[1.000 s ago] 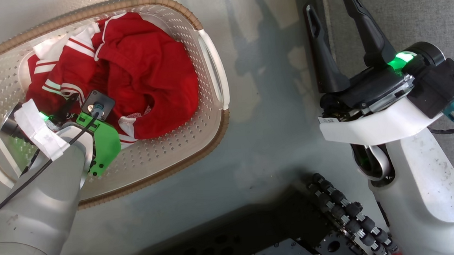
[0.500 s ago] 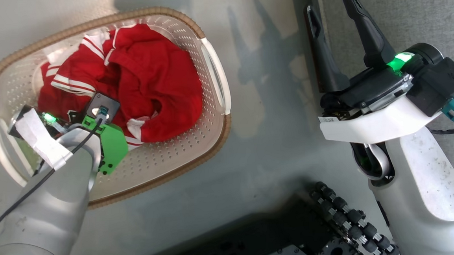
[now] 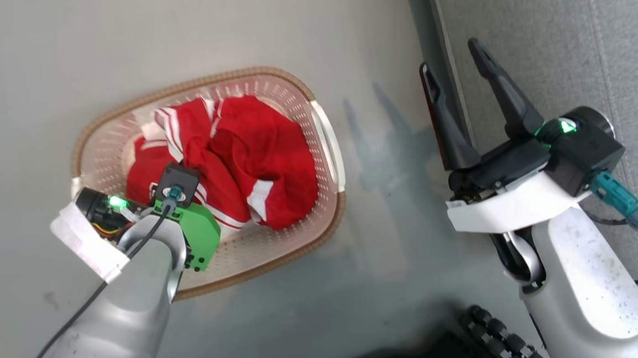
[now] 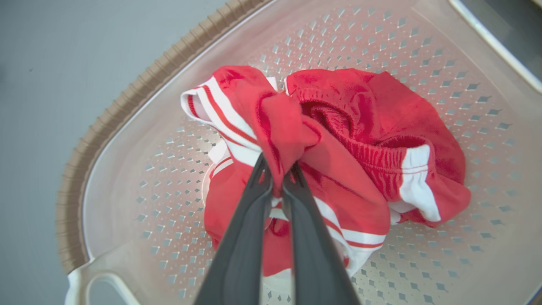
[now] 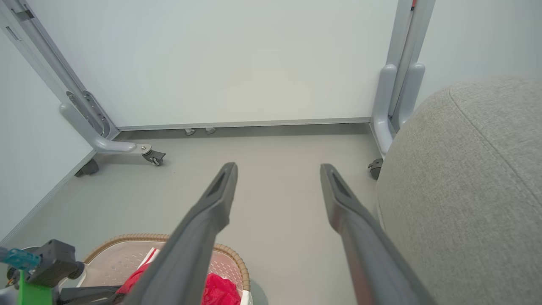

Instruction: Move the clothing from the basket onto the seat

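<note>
Since a second ago the whole head view has slid, so the cream-white perforated plastic basket [image 3: 325,145] with its brown woven-look rim looks smaller and nearer the middle. That is the camera shifting with the robot's body, not the basket travelling over the pale grey floor [image 3: 177,32]. What has truly changed is the bright red, white-striped sports clothing [image 3: 268,160]: it lay heaped in the basket, and now one fold of it is pinched and starting to rise under the left wrist. The left tool [image 4: 277,169] has its two dark fingers [image 4: 245,220] pressed together on a fold of red fabric, cloth bulging past the tips toward twelve o'clock in the wrist view. I judge the grasp made and the lift begun; the carry is yet to come.

Only the striped garment seems gripped, the one with a ribbed waistband and white side panel lying separately at three o'clock, the lower folds seemingly resting on the basket bottom. The large grey fabric-upholstered seat [image 3: 566,47] waits at three o'clock of the basket, well apart. The right tool [image 3: 450,55] stands spread and empty beside the seat's edge.
</note>
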